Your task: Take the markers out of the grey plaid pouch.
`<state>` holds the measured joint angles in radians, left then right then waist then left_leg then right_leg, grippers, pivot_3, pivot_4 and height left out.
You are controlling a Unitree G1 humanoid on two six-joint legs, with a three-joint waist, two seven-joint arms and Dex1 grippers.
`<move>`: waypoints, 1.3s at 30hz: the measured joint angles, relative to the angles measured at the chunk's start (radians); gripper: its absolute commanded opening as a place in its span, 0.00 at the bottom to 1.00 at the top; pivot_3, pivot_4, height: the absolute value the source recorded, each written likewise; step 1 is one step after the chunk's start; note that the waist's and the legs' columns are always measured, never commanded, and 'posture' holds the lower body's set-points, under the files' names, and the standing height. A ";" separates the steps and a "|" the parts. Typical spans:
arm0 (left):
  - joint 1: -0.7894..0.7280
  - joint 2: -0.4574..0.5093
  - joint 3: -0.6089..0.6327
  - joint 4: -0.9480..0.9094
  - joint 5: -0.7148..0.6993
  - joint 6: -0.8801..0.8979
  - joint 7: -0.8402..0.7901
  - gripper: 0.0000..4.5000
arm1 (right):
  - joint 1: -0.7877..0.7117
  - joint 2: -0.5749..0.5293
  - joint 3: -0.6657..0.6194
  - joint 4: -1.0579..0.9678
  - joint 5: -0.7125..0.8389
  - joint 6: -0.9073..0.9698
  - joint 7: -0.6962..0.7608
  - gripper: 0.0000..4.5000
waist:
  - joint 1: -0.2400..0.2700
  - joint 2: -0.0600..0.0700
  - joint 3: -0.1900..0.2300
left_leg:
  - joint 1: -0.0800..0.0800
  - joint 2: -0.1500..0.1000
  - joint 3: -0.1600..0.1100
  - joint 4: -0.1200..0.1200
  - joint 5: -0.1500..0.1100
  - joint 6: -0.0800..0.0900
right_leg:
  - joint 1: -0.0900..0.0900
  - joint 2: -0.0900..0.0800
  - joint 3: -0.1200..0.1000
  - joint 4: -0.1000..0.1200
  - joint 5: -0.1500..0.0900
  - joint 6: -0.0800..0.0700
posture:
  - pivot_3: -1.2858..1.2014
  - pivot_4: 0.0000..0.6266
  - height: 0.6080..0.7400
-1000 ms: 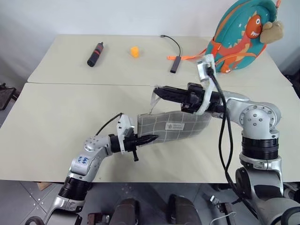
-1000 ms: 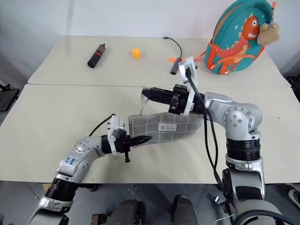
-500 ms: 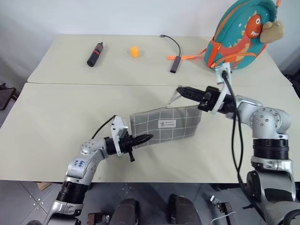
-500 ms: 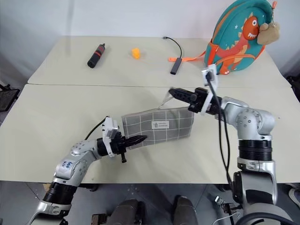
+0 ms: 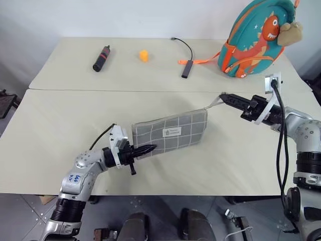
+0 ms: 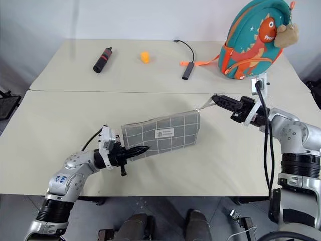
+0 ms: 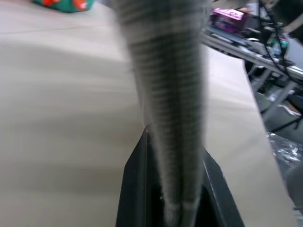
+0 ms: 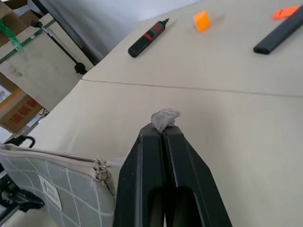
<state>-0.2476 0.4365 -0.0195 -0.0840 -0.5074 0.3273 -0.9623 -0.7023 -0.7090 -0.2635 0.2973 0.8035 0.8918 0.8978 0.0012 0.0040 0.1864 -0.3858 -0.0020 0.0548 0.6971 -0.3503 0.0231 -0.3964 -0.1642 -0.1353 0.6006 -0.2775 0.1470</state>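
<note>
A flat grey plaid pouch (image 5: 170, 131) with white grid lines hangs stretched between the left gripper (image 5: 149, 148), clamped on its corner, and the right gripper (image 5: 223, 96), clamped on its strap (image 5: 213, 103).

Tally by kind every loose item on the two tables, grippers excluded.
Pouch: 1, the grey plaid pouch
Backpack: 1, the teal dinosaur backpack
Black cylinder with red band: 1
Small orange block: 1
Dark adapter with cable: 1
Total: 5
</note>
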 measured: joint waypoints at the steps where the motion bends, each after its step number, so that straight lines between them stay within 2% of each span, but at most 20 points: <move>1: -0.002 0.000 -0.001 0.002 0.000 -0.001 -0.006 0.00 | 0.010 -0.001 0.000 0.004 -0.001 -0.002 0.008 0.00 | -0.002 0.000 0.000 | 0.000 0.000 0.000 0.000 0.000 0.000 | 0.000 0.000 0.000 0.000 0.000 0.000 | 0.52 0.24 1.00; 3: -0.014 0.000 -0.005 0.014 0.001 -0.002 -0.015 0.00 | 0.013 0.000 0.000 0.001 -0.001 -0.014 0.002 0.00 | -0.001 0.000 0.000 | 0.000 0.000 0.000 0.000 0.000 0.000 | 0.000 0.000 0.000 0.000 0.000 0.000 | 0.52 0.24 1.00; 6: -0.025 -0.004 -0.009 0.024 0.002 -0.003 -0.024 0.00 | 0.013 -0.007 -0.026 -0.006 0.010 0.002 -0.008 0.13 | 0.001 0.000 0.000 | 0.000 0.000 0.000 0.000 0.000 0.000 | 0.000 0.000 0.000 0.000 0.000 0.000 | 0.52 0.24 1.00; 11: -0.049 -0.006 -0.012 0.067 0.005 -0.004 -0.049 0.00 | 0.101 -0.074 -0.001 -0.097 -0.044 -0.049 0.077 0.50 | 0.018 0.000 0.000 | 0.000 0.000 0.000 0.000 0.000 0.000 | 0.000 0.000 0.000 -0.001 0.000 0.000 | 0.52 0.24 1.00; 13: -0.065 -0.007 -0.018 0.077 0.007 -0.021 -0.067 0.00 | 0.169 -0.106 0.023 -0.127 -0.075 -0.117 0.161 0.63 | 0.025 0.000 0.000 | 0.000 -0.001 0.000 0.000 0.000 0.000 | 0.000 0.000 0.000 -0.002 0.000 0.001 | 0.52 0.24 1.00; 17: -0.075 -0.008 -0.023 0.105 0.015 -0.044 -0.094 0.00 | 0.270 -0.207 0.061 -0.135 -0.136 -0.218 0.337 0.63 | 0.024 0.000 0.000 | 0.000 -0.001 0.001 0.000 0.000 0.000 | 0.001 0.000 0.000 -0.003 0.001 0.002 | 0.52 0.24 1.00; 20: -0.104 -0.017 -0.039 0.138 0.044 -0.112 -0.130 0.00 | 0.360 -0.298 0.063 -0.028 -0.243 -0.387 0.432 0.63 | 0.028 0.000 0.000 | 0.000 -0.001 0.000 0.000 0.000 0.001 | 0.003 0.000 -0.001 -0.005 0.002 0.003 | 0.52 0.24 1.00; 22: -0.125 -0.034 -0.058 0.169 0.073 -0.169 -0.149 0.00 | 0.371 -0.320 0.037 0.087 -0.286 -0.460 0.440 0.63 | 0.025 0.000 0.000 | 0.000 -0.002 0.002 0.000 0.000 0.002 | 0.003 0.000 0.000 -0.006 0.002 0.004 | 0.52 0.24 1.00; 26: -0.171 -0.085 -0.116 0.220 0.137 -0.267 -0.156 0.00 | 0.353 -0.370 -0.017 0.168 -0.317 -0.511 0.423 0.63 | 0.021 0.002 0.000 | 0.001 -0.001 0.003 0.000 0.000 0.002 | 0.003 0.000 0.001 -0.006 0.003 0.005 | 0.52 0.24 1.00; 29: -0.198 -0.136 -0.135 0.269 0.170 -0.328 -0.148 0.00 | 0.307 -0.399 -0.099 0.175 -0.300 -0.502 0.397 0.50 | 0.020 0.002 0.000 | 0.001 0.000 0.003 0.000 0.000 0.002 | 0.003 0.000 0.001 -0.006 0.003 0.005 | 0.52 0.24 1.00; 32: -0.212 -0.157 -0.148 0.301 0.188 -0.365 -0.149 0.00 | 0.295 -0.415 -0.135 0.085 -0.264 -0.473 0.408 0.28 | 0.022 0.002 0.000 | 0.001 0.000 0.003 0.001 0.000 0.002 | 0.003 0.000 0.001 -0.006 0.003 0.004 | 0.52 0.24 1.00; 35: -0.216 -0.171 -0.155 0.329 0.198 -0.380 -0.152 0.00 | 0.251 -0.415 -0.103 -0.037 -0.241 -0.434 0.418 0.04 | 0.022 0.002 0.000 | 0.001 0.000 0.003 0.001 0.000 0.002 | 0.003 0.000 0.001 -0.006 0.003 0.005 | 0.52 0.24 1.00; 39: -0.223 -0.194 -0.168 0.346 0.208 -0.395 -0.153 0.00 | 0.096 -0.389 0.046 -0.291 -0.208 -0.375 0.430 0.02 | 0.020 0.003 0.000 | 0.001 0.001 -0.001 0.001 0.000 0.002 | 0.002 0.000 0.001 -0.006 0.003 0.004 | 0.52 0.24 1.00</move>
<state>-0.4704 0.2430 -0.1872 0.2618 -0.2998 -0.0677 -1.1154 -0.6067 -1.0976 -0.2170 0.0065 0.5954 0.5167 1.3282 0.0210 0.0071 0.1864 -0.3852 -0.0014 0.0542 0.6985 -0.3502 0.0249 -0.3941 -0.1640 -0.1346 0.5947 -0.2745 0.1513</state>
